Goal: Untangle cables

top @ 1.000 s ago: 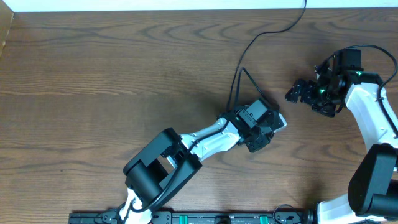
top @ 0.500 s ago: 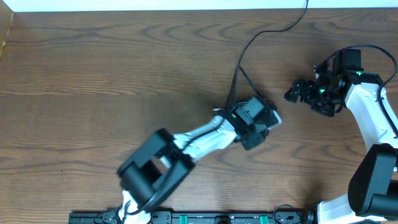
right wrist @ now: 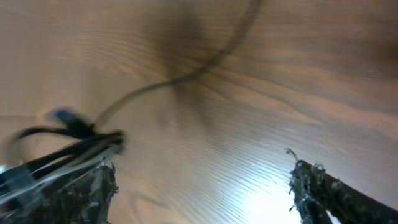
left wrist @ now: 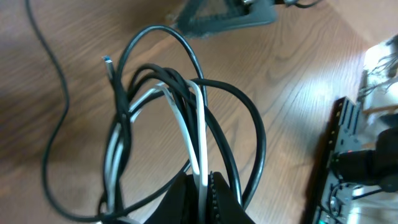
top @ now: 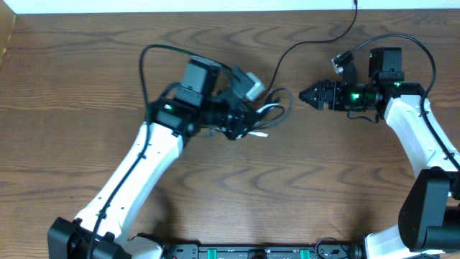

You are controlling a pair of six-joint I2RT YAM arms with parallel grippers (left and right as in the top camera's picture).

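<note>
The cables (top: 277, 108) are a tangle of black loops with a white cord (left wrist: 186, 124) running through them, held above the table in my left gripper (top: 253, 119). In the left wrist view my left gripper (left wrist: 200, 196) is shut on the white cord, and the black loops spread above its fingers. One long black cable (top: 302, 44) trails from the bundle to the table's far edge. My right gripper (top: 305, 94) points left at the bundle, a short gap away, open and empty. In the right wrist view the bundle (right wrist: 74, 142) lies just beyond the left finger (right wrist: 84, 193) of my right gripper (right wrist: 199, 186).
The wooden table (top: 86, 79) spreads to the left and in front of both arms. A black rail with electronics (top: 244, 252) runs along the near edge. The left arm's own black wire (top: 147, 65) arches above its forearm.
My left gripper shut on the cables, and the arm lifted them up and to the left. My right gripper turned left, moved toward the bundle and narrowed slightly.
</note>
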